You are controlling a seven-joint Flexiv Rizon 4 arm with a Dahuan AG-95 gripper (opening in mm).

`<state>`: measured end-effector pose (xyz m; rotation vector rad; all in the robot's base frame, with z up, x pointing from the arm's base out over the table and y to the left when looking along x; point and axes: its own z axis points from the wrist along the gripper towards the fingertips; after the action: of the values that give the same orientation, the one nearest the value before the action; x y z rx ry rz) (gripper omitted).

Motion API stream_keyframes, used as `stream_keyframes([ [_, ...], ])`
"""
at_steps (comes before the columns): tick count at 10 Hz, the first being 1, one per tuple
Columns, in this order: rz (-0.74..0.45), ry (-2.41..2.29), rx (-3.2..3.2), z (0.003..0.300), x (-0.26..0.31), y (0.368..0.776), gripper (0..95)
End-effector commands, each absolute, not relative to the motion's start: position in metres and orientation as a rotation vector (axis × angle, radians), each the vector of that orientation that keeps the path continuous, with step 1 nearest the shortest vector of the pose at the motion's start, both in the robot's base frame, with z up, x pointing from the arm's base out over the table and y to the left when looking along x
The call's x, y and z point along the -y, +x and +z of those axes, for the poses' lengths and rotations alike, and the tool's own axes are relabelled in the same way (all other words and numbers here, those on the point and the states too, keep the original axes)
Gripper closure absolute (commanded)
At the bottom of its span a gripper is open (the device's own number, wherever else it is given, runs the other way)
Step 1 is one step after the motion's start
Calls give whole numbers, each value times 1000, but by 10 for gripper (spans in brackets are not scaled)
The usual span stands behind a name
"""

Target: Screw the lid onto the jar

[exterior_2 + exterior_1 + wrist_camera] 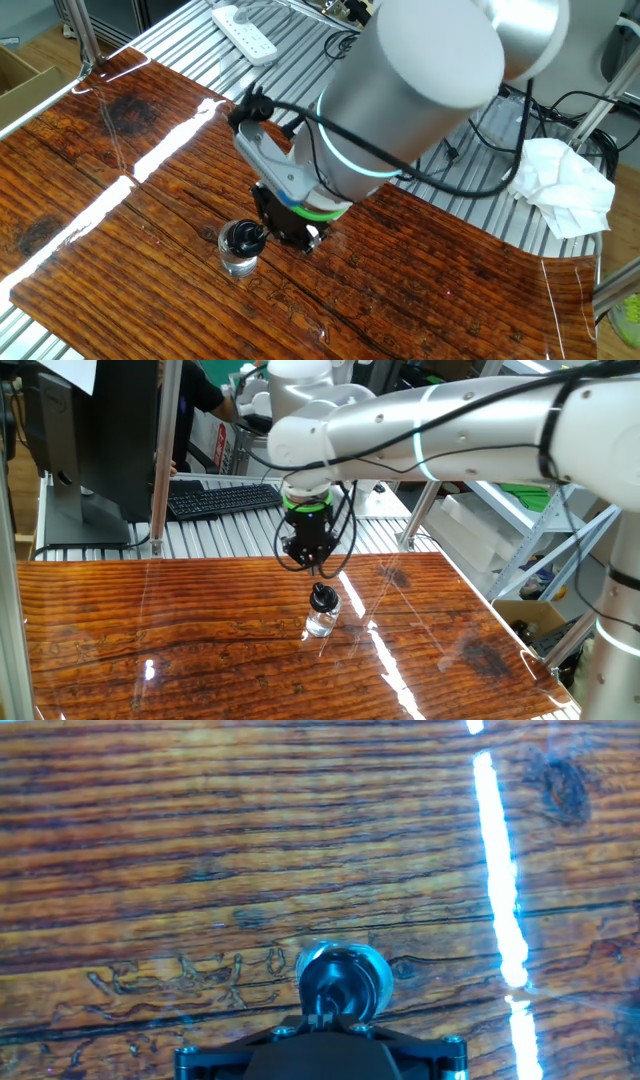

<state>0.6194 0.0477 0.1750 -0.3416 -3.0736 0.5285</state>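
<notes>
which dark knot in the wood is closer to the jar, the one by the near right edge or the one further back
In one fixed view, the fainter further-back knot is closer to the jar; the bigger dark knot sits near the table's right edge.

In the hand view we lose the gripper (322,1017) body past the bottom edge, and its closed tips cover part of the lid (340,982). The jar (372,982) beneath shows only a rim. The other fixed view's arm hides the table's (120,200) middle.
</notes>
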Motion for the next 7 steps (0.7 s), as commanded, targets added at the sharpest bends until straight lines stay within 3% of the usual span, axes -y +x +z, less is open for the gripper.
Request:
stream_keyframes([
  [1,575,-376,3073,171,-50,618,950],
  [7,670,-419,3058,168,-50,621,950],
])
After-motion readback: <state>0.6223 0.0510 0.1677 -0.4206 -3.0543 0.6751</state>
